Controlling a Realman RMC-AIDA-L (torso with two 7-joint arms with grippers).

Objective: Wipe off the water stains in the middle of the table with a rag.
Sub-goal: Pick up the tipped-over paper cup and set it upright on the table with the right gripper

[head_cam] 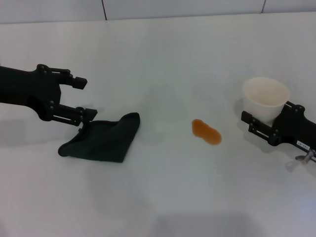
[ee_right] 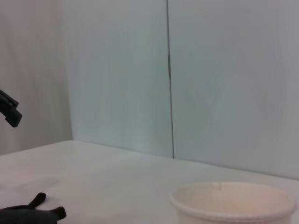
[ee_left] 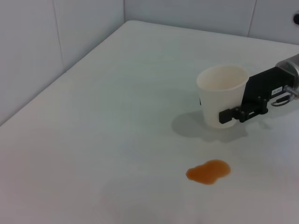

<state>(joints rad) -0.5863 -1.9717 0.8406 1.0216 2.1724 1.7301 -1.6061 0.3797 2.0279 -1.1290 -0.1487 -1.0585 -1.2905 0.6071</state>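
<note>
Dark green-black cloth, the rag (head_cam: 101,139), lies flat on the white table (head_cam: 163,197) toward the robot's left, well apart from the water stains (head_cam: 206,132), an orange-brown glossy blotch near the middle of the tabletop. The left gripper (head_cam: 81,98) sits above the rag's left corner with its fingers spread wide; the lower finger (head_cam: 85,114) hangs well above the cloth's corner, while the upper one stands clear, so nothing is pinched yet. The right gripper (head_cam: 249,122) is on the far right with its fingers around a white cup (head_cam: 265,98); they look closed on its wall, and the left wrist view shows the same hold. The rag is roughly triangular, its long axis running from the low left corner up toward the rounded tip on the right, which points toward the blotch. The blotch is peanut-shaped, its long axis slanting from upper left to lower right in the head view. The likeliest trouble, judging from this, is a thin grab: closing on only the corner could let the cloth slip free or trail in a bunch, smearing the liquid rather than lifting it. A sweep carried too far right could also knock the cup, which stands near the stain.
</note>
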